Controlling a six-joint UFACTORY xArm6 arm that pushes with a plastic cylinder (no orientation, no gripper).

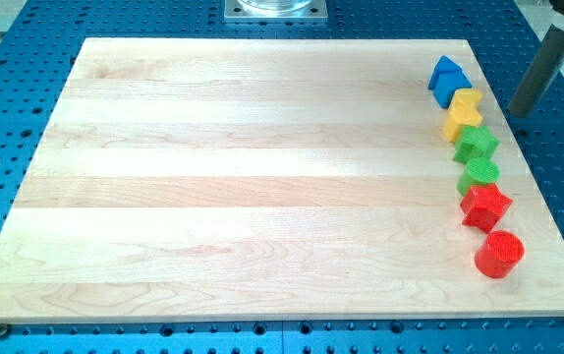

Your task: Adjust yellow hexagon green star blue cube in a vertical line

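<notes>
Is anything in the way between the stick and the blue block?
Nothing visible. My tip sits off the board's right edge, at the view's right of the blue block. The gap between them looks bare; the yellow block lies just below that path.

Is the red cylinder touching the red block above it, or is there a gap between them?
Apart. The camera view shows a thin strip of bare wood between the red cylinder and the red block toward the view's top; their edges do not meet.
</notes>
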